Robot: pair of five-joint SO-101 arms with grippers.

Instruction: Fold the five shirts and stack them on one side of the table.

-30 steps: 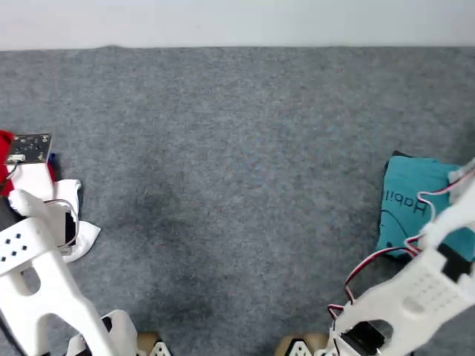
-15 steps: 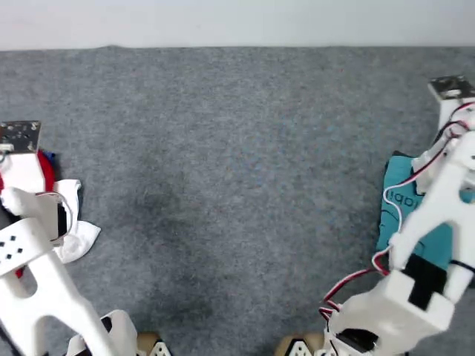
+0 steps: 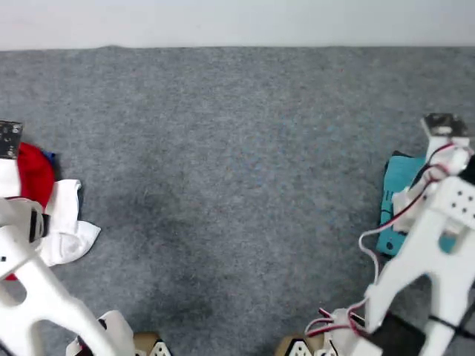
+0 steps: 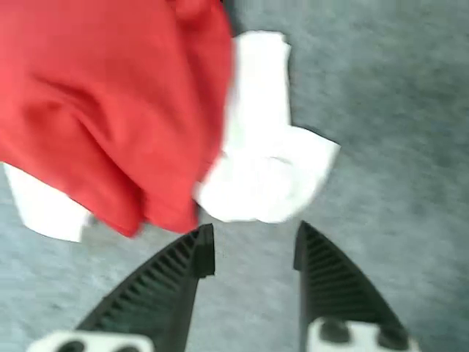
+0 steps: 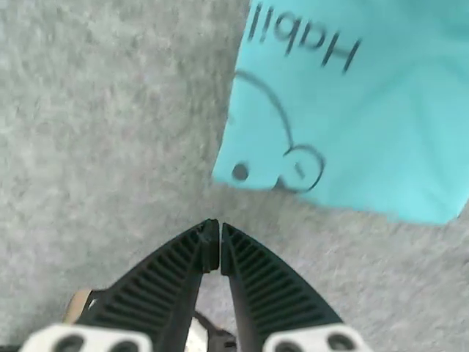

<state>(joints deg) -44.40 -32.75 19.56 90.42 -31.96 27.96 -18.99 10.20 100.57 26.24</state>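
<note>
A crumpled red shirt [image 4: 110,110] lies over a white shirt [image 4: 267,169] at the table's left edge; they appear as the red shirt [image 3: 33,174] and white shirt [image 3: 67,222] in the high view. My left gripper [image 4: 249,246] hangs open well above the carpet beside the white shirt, holding nothing. A folded teal shirt [image 5: 366,110] with dark print lies at the right edge, partly hidden by the right arm [image 3: 434,222] in the high view, where only a strip of the teal shirt [image 3: 397,182] shows. My right gripper [image 5: 220,246] is shut and empty, close to the teal shirt's corner.
The grey carpeted table [image 3: 237,163] stretches wide between the two piles. A pale wall [image 3: 237,22] bounds the far edge. Both arm bases [image 3: 304,345] stand at the near edge.
The left arm has drawn back toward the left edge, uncovering more of the red shirt. The right arm swung up over the teal shirt, and stays raised across it.
</note>
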